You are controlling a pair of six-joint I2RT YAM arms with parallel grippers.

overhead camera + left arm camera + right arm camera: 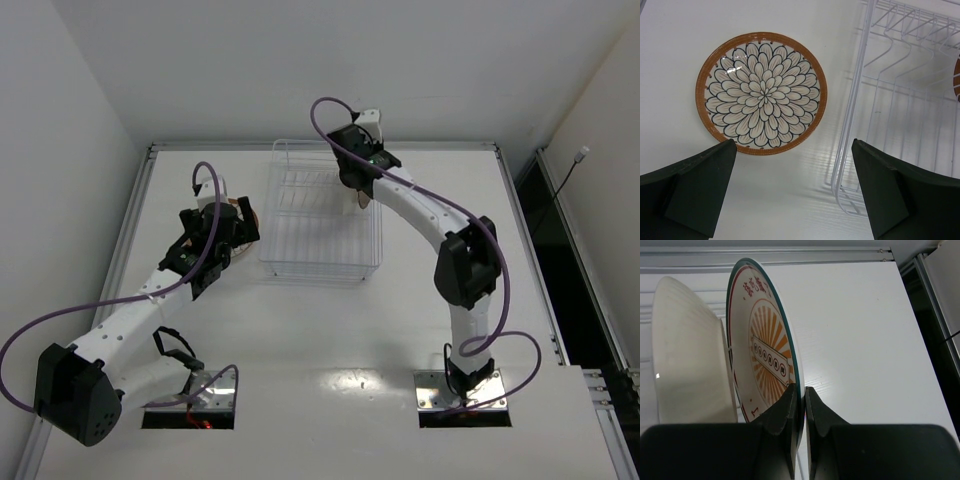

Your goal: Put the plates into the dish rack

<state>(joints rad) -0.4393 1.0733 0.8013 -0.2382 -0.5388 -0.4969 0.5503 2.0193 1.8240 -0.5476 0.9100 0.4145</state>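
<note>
Currently, sunburst plate (767,350): pale rim, orange rayed centre, held on edge at the middle of the right wrist view, with the right gripper (799,395) clamped on its lower rim, one finger on each face. Just beside it, toward the frame's left, stands a second plate (690,350), pale underside showing, upright, a thin wire tine between the two; whether they touch cannot be told. Petal plate (761,93): brown rim, white mosaic, lying flat on the table (330,340) in the upper left of the left wrist view, near the dish rack (310,240) but outside its wire wall. Left gripper (793,165): jaws wide apart, holding nothing, hanging above the petal plate. Handling, as judged: all three look like glazed ceramic, so stiff, moderately heavy, slick, and liable to chip against wire or each other. A rim pinch is the only purchase, and the flat one offers little lip for a finger, so it may want a slide or a tilt first. Edges and room: in the top view the rack sits at upper centre, the right arm reaching over its upper right corner. The lower half of the rack looks unoccupied, leaving slots free. The rack wall stands close on the petal plate's right, so a lift should clear it before crossing. Open table lies below and to the left.
</note>
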